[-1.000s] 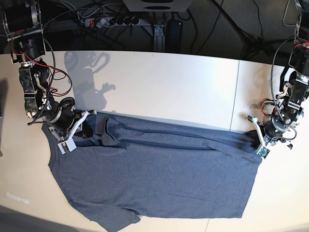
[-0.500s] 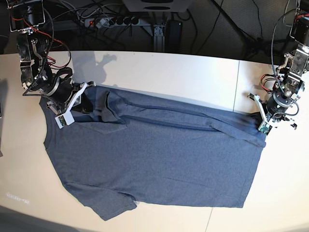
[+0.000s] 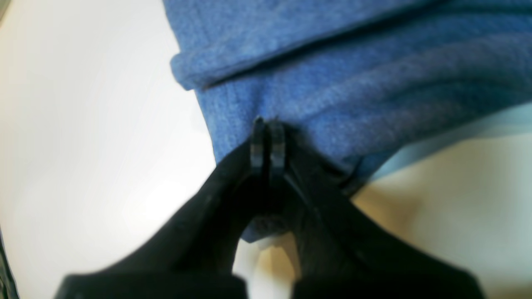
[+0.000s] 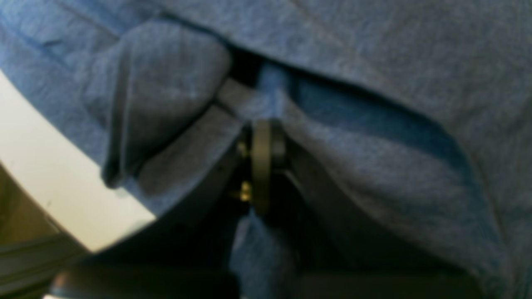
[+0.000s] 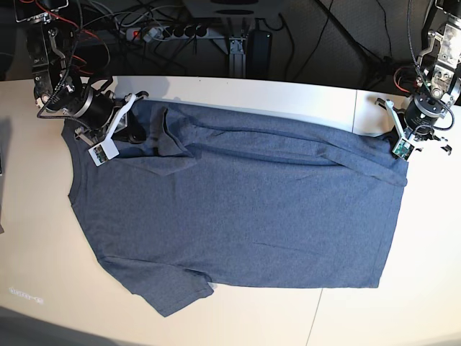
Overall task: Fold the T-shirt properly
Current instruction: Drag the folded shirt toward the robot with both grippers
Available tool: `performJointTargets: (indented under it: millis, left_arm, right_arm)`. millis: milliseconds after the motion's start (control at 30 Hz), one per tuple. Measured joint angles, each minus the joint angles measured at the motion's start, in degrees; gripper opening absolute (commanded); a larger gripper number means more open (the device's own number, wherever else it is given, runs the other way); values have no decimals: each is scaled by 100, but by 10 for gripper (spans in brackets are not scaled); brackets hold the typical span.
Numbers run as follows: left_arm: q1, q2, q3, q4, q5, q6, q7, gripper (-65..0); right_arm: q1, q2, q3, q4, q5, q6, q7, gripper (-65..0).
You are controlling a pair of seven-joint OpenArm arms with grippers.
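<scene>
Base view, left to right: right gripper [image 5: 121,124], jaws pinched together on the shoulder fabric of the T-shirt [image 5: 238,209]; the T-shirt lies spread plain side up across the white tabletop [image 5: 238,97]; left gripper [image 5: 400,144], jaws clamped on its far hem corner.

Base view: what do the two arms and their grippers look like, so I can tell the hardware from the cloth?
Both are black and bare-metal. The right gripper has white-edged fingers, a small white tag and red wiring on its arm. The left gripper has white finger pieces, a round black wrist and black cabling. Both wrist views show black fingers.
</scene>
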State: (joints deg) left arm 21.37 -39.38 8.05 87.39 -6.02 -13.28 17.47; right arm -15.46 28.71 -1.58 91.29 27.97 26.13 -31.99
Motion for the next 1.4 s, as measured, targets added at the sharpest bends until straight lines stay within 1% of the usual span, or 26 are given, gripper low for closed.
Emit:
performJointTargets:
  millis: [167,267,400,467,667,867,967,1100,1167,1233,1300,1400]
  left_arm:
    - [317,-11,-57,247,13,7,22,-650]
    - [404,-13,-59,302,138,9,4,-650]
    - [520,0,-55,343,131,170,-46,-650]
    - [566,0,-55,365,234,173,-59,-650]
    - [756,-2,-63,459,258,214,-68,-650]
    - [1012,-15,-66,695,282,254,-24,-650]
    - [1021,-13,-66,782,280,256,116,-650]
    - [1023,-13,-63,796,282,256,118,-650]
    - [1021,-13,-63,817,280,260,223,-650]
    - [1043,-15,-63,824,308,299,205,-650]
    - [1110,2,-61,824,529,404,103,-650]
    - [1119,2,-59,824,535,428,111,-650]
  right_arm:
    - [-293,0,278,87,76,0,26,-650]
    - [-426,-2,422,114,101,0,28,-650]
    - [-529,-2,452,157,131,0,44,-650]
    - [-592,0,461,188,131,0,46,-650]
    - [-776,0,474,374,98,0,9,-650]
    - [-774,7,476,374,92,0,-4,-650]
    - [-772,9,476,374,94,0,-2,-650]
    - [-772,15,476,374,68,0,-2,-650]
    - [-772,20,483,376,63,0,0,-650]
    - [-772,31,507,376,52,0,0,-650]
    - [-772,35,546,376,52,0,-2,-650]
    - [-774,68,564,376,57,0,-26,-650]
